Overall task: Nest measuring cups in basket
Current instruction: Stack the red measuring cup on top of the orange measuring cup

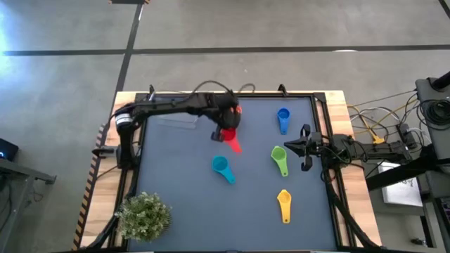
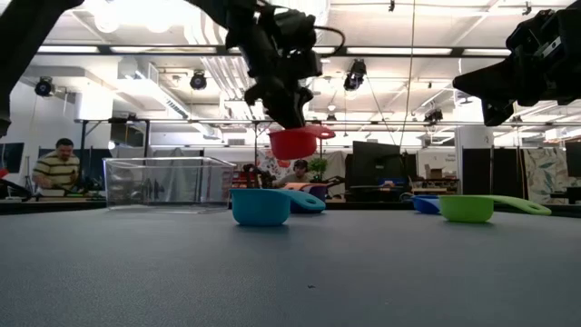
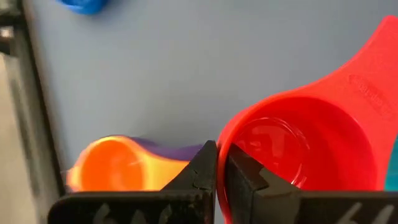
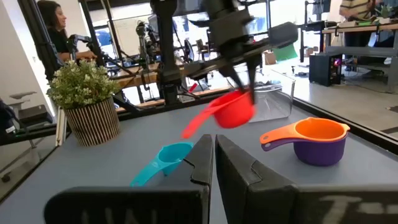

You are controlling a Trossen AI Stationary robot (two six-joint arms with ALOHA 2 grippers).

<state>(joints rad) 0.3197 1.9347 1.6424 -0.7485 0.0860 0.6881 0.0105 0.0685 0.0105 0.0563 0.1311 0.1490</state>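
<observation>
Step in hand: carrying the red cup (image 2: pixel 292 143) toward the orange cup. Left gripper (image 3: pixel 221 163): fingers closed narrow on the red cup's rim, one inside and one outside the wall, cup held clear above the desk (image 1: pixel 246 211), handle pointing away from the arm. Red cup's place: in the air near the desk's middle, between the basket and the loose cups. Basket: clear tub at the far left of the desk, beneath the left arm in the high view; nothing can be made out inside it. Orange cup (image 4: pixel 320 132): seated in the purple cup (image 4: pixel 323 151), the pair on the desk close by the left gripper, hidden under the arm in the high view. Other cups on the desk: teal (image 1: pixel 222 167) near the middle, blue (image 1: pixel 283 119) at the far right, green (image 1: pixel 279 159) just in front of the right gripper, yellow (image 1: pixel 283 205) nearest the front edge, all apart from one another. Right gripper (image 1: pixel 304 147): waiting at the right edge, fingers nearly together, holding nothing. Plant (image 1: pixel 143 215): front left corner, not part of the job. Progress, by judgement: early, most cups not yet in the basket. Next move calls for: carrying the red cup over the orange cup, lowering it in upright, and opening the fingers only once it sits level, so later cups can nest.
</observation>
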